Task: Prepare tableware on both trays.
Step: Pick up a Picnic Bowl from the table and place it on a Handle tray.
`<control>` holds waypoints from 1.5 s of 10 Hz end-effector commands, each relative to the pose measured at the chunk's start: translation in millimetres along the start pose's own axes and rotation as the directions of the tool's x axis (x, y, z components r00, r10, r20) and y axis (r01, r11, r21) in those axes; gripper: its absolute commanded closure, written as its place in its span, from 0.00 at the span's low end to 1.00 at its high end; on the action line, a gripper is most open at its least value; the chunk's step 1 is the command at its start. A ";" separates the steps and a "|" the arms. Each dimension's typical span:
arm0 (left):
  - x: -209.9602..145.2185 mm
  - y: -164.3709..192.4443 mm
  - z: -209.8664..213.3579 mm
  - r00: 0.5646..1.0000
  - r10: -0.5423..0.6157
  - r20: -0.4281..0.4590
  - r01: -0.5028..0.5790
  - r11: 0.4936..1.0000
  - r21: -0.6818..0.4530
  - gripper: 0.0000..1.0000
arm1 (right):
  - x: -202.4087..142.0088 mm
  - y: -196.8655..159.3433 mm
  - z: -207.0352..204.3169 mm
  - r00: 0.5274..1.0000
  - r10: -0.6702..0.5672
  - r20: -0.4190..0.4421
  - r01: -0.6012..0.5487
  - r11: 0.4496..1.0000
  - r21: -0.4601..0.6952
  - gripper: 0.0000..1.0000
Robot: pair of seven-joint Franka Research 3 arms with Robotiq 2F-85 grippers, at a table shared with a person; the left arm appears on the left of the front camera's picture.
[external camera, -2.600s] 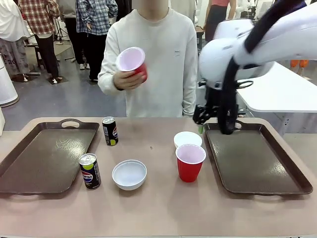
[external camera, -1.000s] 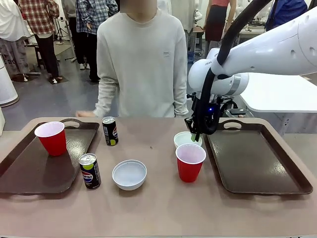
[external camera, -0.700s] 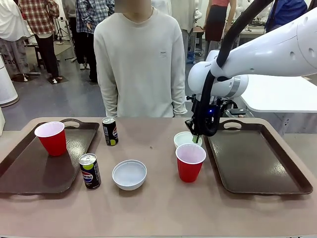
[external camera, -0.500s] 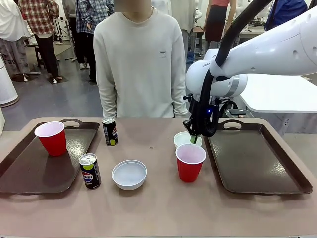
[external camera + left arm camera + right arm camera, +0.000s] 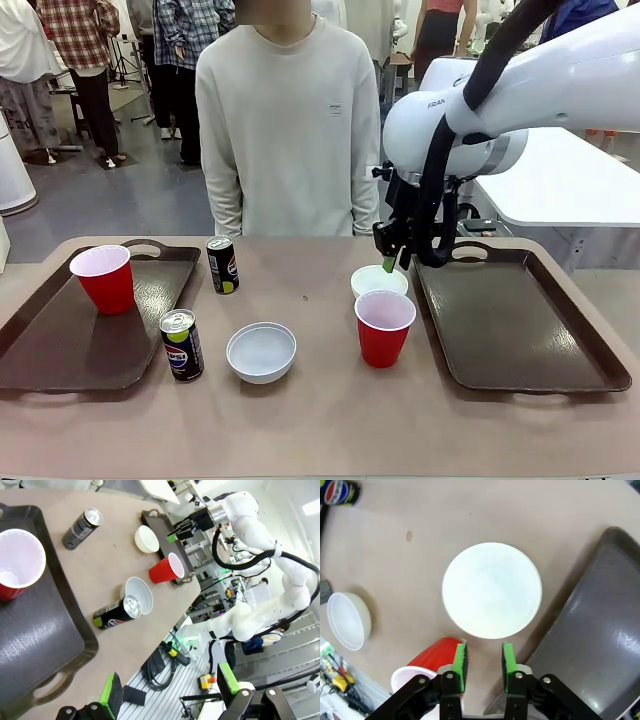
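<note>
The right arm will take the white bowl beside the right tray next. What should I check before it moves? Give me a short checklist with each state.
1. Nothing held in the right gripper: ok.
2. Its fingers lined up on the rim of the bowl: cannot tell; in the wrist view they sit just off its edge.
3. The bowl upright with nothing inside: ok.
4. Free floor on the right tray: ok.
5. The red cup well away from the bowl: not ok, it stands very close.

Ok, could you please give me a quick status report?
Right gripper open, empty, above far bowl. Left gripper open. Red cup close beside that bowl.
</note>
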State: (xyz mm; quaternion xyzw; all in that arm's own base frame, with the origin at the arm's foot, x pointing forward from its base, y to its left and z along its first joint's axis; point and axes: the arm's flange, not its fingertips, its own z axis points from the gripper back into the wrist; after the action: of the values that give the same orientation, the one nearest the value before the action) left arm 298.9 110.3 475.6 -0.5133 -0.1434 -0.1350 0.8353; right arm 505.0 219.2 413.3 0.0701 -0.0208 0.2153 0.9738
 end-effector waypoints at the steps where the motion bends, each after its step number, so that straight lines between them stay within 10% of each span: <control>1: -0.9 1.2 -0.3 0.999 -0.029 0.017 0.029 0.999 -0.021 0.00 | 10.6 -21.7 -29.2 0.996 -0.073 0.041 0.075 0.996 -0.056 0.19; 2: -0.9 1.2 -0.3 0.999 -0.029 0.017 0.029 0.999 -0.021 0.00 | 18.5 -29.5 -37.2 0.994 -0.094 0.049 0.097 0.993 -0.068 0.36; 3: -0.9 1.2 -0.3 0.999 -0.029 0.017 0.029 0.999 -0.021 0.00 | 25.7 -36.1 -45.6 0.994 -0.102 0.046 0.105 0.992 -0.072 0.04; 6: -0.9 1.2 -0.3 0.999 -0.029 0.017 0.029 0.999 -0.021 0.00 | 35.1 -49.6 -69.1 0.995 -0.094 -0.010 0.094 0.994 -0.054 0.04; 7: -0.9 1.2 -0.3 0.999 -0.029 0.017 0.029 0.999 -0.021 0.00 | 36.5 -53.3 -71.5 0.996 -0.086 -0.034 0.086 0.996 -0.026 0.87; 8: -0.9 1.2 -0.3 0.999 -0.029 0.017 0.029 0.999 -0.021 0.00 | 37.4 -56.0 -71.8 0.995 -0.094 -0.033 0.093 0.996 -0.006 0.79; 9: -0.9 1.2 -0.3 0.999 -0.029 0.017 0.029 0.999 -0.021 0.00 | 37.3 -56.8 -70.6 0.994 -0.103 -0.027 0.103 0.995 -0.008 1.00; 11: -0.9 1.2 -0.3 0.999 -0.029 0.017 0.029 0.999 -0.021 0.00 | 37.9 -58.4 -70.7 0.993 -0.116 -0.027 0.115 0.993 -0.012 1.00; 12: -0.9 1.2 -0.3 0.999 -0.029 0.017 0.029 0.999 -0.021 0.00 | 37.4 -59.1 -70.4 0.993 -0.117 -0.033 0.116 0.993 -0.014 0.83; 15: -0.9 1.2 -0.3 0.999 -0.029 0.017 0.029 0.999 -0.021 0.00 | 36.6 -60.6 -70.8 0.992 -0.121 -0.039 0.120 0.993 -0.017 1.00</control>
State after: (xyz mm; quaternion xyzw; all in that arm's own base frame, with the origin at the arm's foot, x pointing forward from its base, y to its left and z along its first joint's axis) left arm 298.9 110.3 475.7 -0.5133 -0.1435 -0.1351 0.8353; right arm 561.1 192.6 339.2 0.0541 -0.0055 0.1629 0.9851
